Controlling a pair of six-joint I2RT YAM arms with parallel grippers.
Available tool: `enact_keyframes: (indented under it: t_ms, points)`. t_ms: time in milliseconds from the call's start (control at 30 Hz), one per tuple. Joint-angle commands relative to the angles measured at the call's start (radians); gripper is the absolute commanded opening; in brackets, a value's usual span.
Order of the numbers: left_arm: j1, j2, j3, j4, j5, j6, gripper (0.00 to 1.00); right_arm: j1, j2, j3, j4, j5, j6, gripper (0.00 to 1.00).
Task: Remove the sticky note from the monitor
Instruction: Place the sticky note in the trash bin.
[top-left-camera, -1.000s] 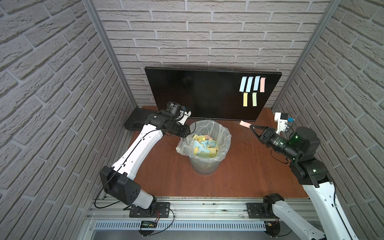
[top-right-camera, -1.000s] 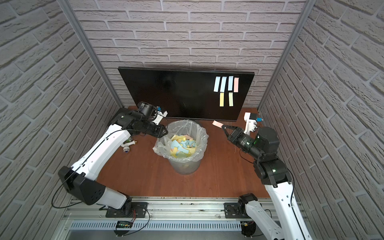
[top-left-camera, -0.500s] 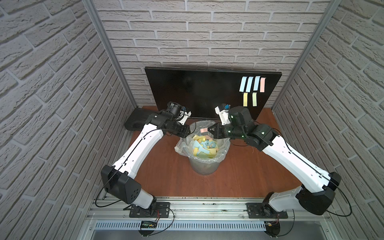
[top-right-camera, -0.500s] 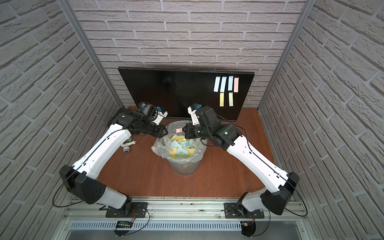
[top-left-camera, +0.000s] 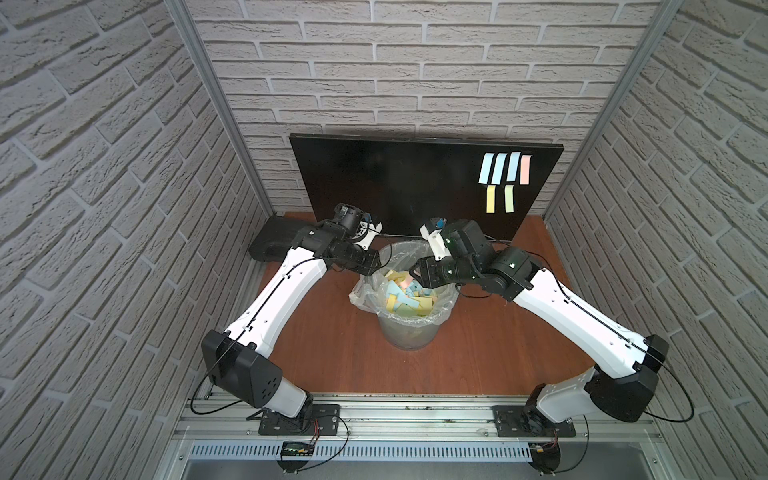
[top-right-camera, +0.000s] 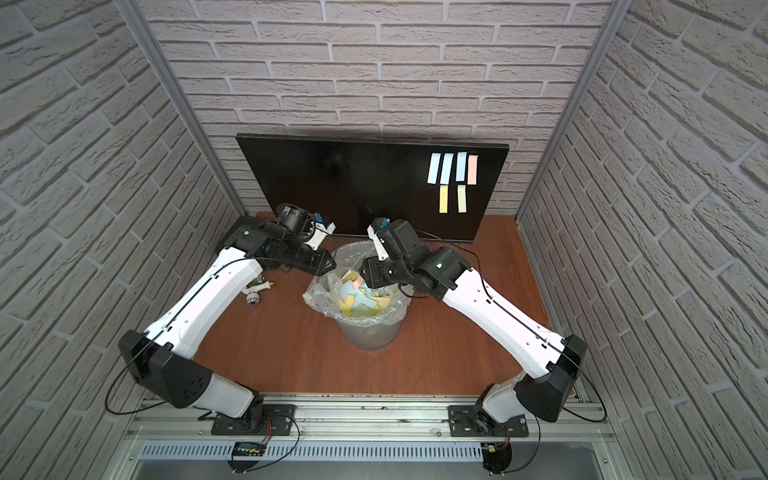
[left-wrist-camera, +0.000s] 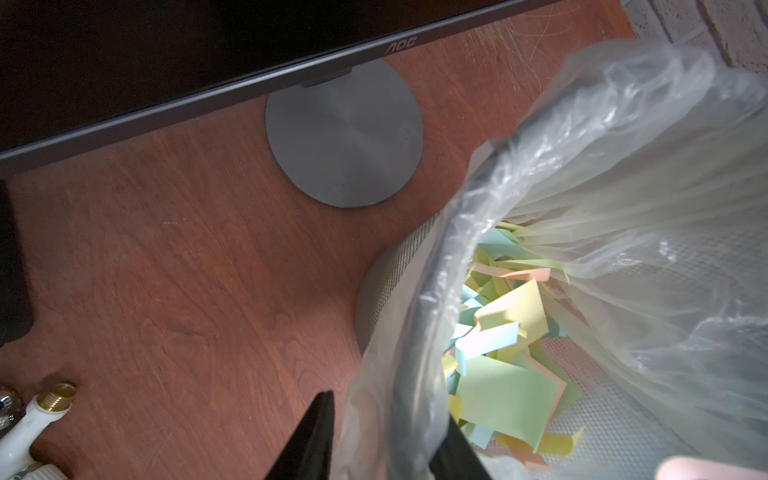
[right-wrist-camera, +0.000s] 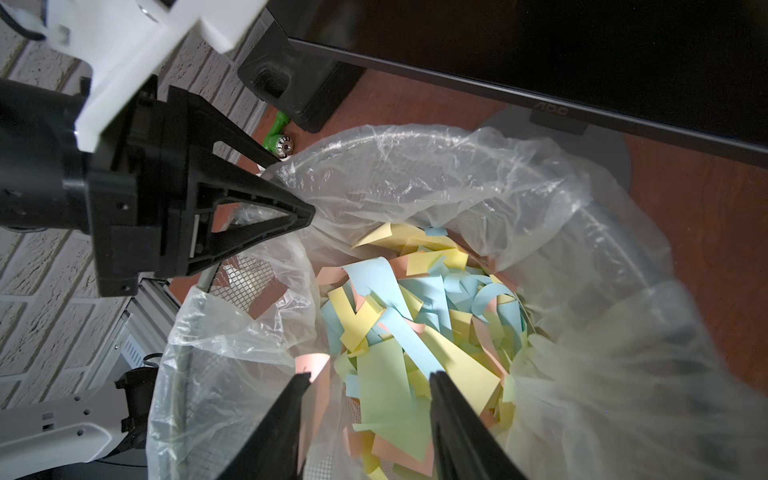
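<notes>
The brown tabletop (top-left-camera: 478, 353) carries the black monitor (top-left-camera: 395, 187) upright at the back wall. A mesh bin (top-left-camera: 409, 332) stands in front of it, near the middle. A clear plastic bag (right-wrist-camera: 415, 166) lines the bin and spills over its rim.

The left tool (right-wrist-camera: 309, 218) is open around the bag at the bin's rim. The right tool (right-wrist-camera: 370, 380) hangs over the bin's mouth with its fingers apart. A pink sticky note (right-wrist-camera: 311, 361) clings to one fingertip, above the heap of loose paper slips (right-wrist-camera: 415, 316) inside the bag.

Six sticky notes (top-left-camera: 503, 168) sit on the screen toward the robot's right. The upper row has three blue and one pink, and two yellowish ones sit below.
</notes>
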Motion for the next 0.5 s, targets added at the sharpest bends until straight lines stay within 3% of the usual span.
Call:
enact_keyframes:
  t_ms: [0,100,333,467]
  points:
    - [0.012,0.010,0.015,-0.005,-0.009,0.009,0.37,0.005,0.020,0.060,-0.037,0.030,-0.020,0.50]
    - [0.012,0.012,0.018,-0.005,-0.009,0.009,0.37,0.006,0.066,0.102,-0.102,0.017,-0.023,0.49]
    - [0.013,0.010,0.020,-0.005,-0.008,0.009,0.37,0.008,0.109,0.092,-0.035,-0.206,-0.023,0.50]
    - [0.012,0.009,0.021,-0.007,-0.008,0.009,0.38,0.008,0.129,0.094,-0.033,-0.263,-0.028,0.50]
